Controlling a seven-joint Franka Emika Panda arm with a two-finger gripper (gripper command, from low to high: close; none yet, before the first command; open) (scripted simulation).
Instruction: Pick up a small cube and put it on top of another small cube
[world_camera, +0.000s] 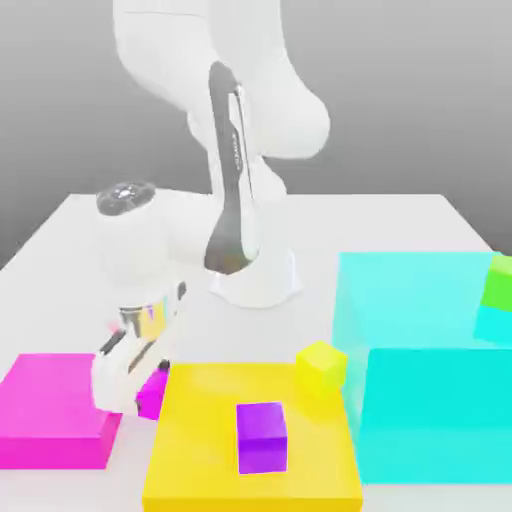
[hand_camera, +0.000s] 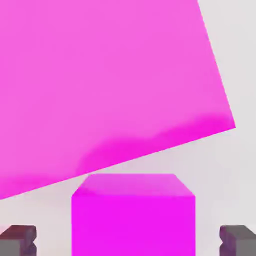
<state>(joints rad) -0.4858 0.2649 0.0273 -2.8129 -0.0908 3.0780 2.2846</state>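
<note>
You are working on a white table (world_camera: 420, 215) under a plain grey backdrop, with coloured blocks crowded along the lower part of the exterior view. Nearest the camera, at lower centre, a flat yellow slab (world_camera: 200, 440) carries a small purple cube (world_camera: 262, 437), and a small yellow cube (world_camera: 321, 364) sits at its far right corner. At lower left lies a flat magenta slab (world_camera: 50, 405), and in the gap between it and the yellow slab your gripper (world_camera: 140, 385) is down at table level around the small pink cube (world_camera: 154, 393), of which you see just a sliver there. In the hand view the pink cube (hand_camera: 133, 215) sits low in the middle of the frame, between the two dark fingertips (hand_camera: 18, 240) at the lower corners; they stand apart with clear space on each side, so nothing is clamped. The cube appears to rest on the table, just beside the magenta slab's edge. On the right of the exterior view stands one big cyan block (world_camera: 435, 415), bearing a small green cube (world_camera: 497, 281) at the frame's right edge. By my reading, the approach is done; closing, lifting, carrying and stacking on another small cube all remain.
</note>
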